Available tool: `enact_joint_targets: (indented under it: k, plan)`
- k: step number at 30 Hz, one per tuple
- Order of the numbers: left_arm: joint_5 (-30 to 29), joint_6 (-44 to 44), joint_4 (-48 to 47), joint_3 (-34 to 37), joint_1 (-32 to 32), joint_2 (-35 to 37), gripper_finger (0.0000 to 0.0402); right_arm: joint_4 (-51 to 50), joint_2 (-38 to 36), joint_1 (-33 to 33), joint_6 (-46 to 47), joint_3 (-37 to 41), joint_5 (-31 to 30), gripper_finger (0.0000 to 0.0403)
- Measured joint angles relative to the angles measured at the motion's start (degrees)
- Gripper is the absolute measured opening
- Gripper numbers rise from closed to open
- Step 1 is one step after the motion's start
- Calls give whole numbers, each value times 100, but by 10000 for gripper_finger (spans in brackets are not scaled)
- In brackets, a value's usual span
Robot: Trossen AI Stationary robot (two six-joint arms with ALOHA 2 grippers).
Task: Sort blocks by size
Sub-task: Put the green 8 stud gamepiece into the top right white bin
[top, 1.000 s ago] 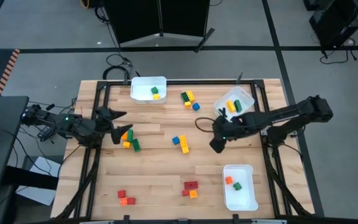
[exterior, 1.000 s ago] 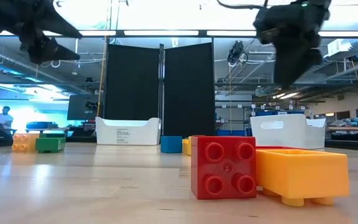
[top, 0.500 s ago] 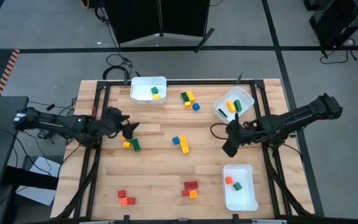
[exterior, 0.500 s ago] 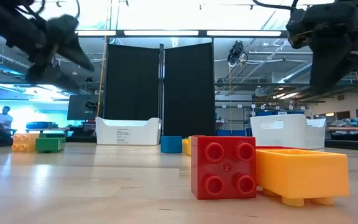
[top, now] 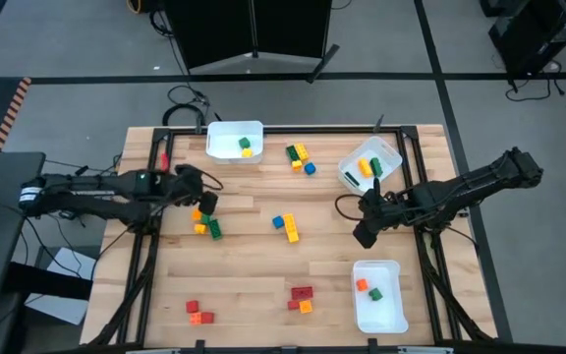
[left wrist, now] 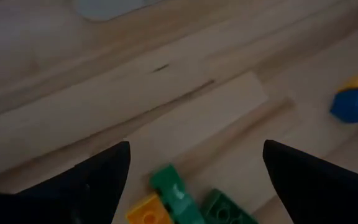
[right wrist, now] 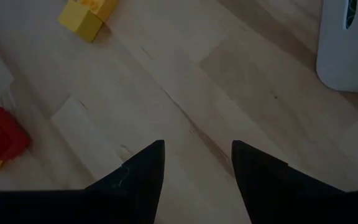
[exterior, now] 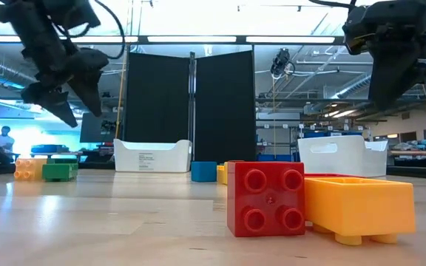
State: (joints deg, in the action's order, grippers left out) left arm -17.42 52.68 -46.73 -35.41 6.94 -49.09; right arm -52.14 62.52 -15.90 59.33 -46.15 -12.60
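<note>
High view: straight down on the whole table (top: 263, 285), both arms in frame. Low view: tabletop height, level across the boards toward the room, close on a red block (exterior: 265, 199). Left wrist view: angled down at the boards, close above green blocks (left wrist: 185, 202). Right wrist view: down at the boards; another red block (right wrist: 2, 132) shows at 9 o'clock.

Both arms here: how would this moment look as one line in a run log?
left gripper: open, empty, above orange-green-yellow blocks | right gripper: fingers apart, empty, over bare table | bins: some blocks inside
</note>
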Motion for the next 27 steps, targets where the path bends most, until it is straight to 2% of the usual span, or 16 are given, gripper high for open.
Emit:
enact_joint_targets:
  k: [5, 12, 18, 27]
  plan:
    - [662, 6, -255, -178, 407, -746, 375, 14, 2, 0, -7, 0, -85, 199]
    - [1150, -28, -315, -176, 773, -1700, 368, 111, 4, 0, -6, 0, -129, 197]
    - [1547, -540, -2, -176, 846, -2209, 347, 111, 4, 0, -11, 0, -129, 199]
    - [1660, -742, 229, -176, 846, -2951, 339, 190, 7, 0, -12, 0, -129, 199]
